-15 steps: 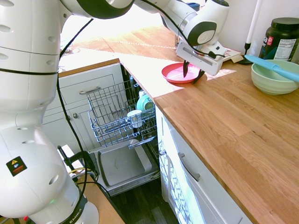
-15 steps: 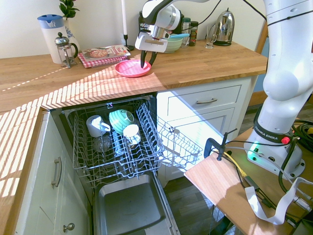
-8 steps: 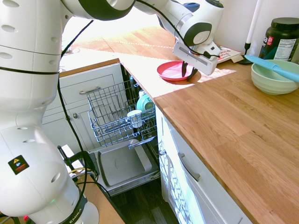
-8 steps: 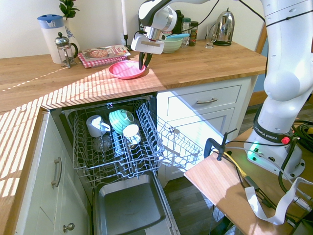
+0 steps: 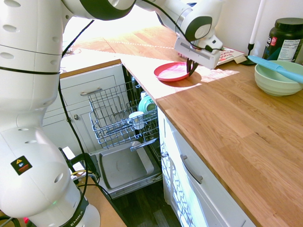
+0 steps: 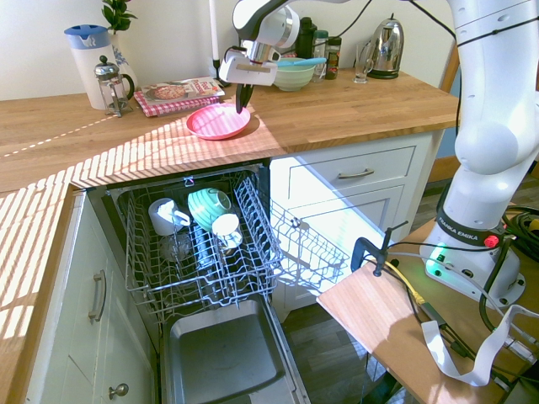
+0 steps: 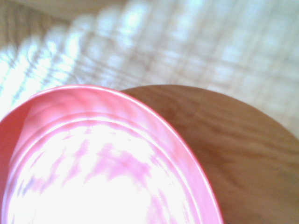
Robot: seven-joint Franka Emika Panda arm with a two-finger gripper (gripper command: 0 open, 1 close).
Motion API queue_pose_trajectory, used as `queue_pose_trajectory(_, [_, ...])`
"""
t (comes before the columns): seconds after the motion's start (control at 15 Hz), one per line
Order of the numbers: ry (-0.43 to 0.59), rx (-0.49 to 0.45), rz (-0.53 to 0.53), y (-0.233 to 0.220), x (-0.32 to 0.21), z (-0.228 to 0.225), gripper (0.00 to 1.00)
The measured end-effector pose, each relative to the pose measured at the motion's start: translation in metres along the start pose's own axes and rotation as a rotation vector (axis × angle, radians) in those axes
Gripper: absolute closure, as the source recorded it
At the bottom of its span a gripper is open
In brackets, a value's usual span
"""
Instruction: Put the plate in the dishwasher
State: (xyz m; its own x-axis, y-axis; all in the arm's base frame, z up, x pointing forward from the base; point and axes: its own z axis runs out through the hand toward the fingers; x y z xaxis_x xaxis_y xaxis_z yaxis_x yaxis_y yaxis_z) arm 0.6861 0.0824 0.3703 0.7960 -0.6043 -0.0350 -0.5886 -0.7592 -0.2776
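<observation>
Second exterior view: tool (image 6: 241, 108) pinches pink plate (image 6: 217, 122) by its two o'clock rim, above counter (image 6: 354, 116); edge grip presumably leaves most of it free for slotting into dishwasher rack (image 6: 221, 295).

The wooden worktop (image 6: 354, 109) carries a green bowl (image 6: 293, 78), a metal kettle (image 6: 386, 50) and a French press (image 6: 112, 88).

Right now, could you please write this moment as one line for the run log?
gripper: shut on plate rim | plate: over worktop, not yet in dishwasher | dishwasher rack: pulled out, partly loaded
</observation>
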Motion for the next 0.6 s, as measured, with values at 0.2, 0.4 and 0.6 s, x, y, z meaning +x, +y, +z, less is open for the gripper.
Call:
queue_pose_trajectory(0.2, [0.105, -0.112, -0.15, -0.042, -0.002, -0.095, 1.0])
queue_pose_trajectory(0.4, [0.196, -0.167, -0.33, -0.125, -0.074, -0.143, 1.0])
queue_pose_trajectory(0.6, [0.304, -0.261, -0.495, -0.206, -0.235, -0.085, 1.0])
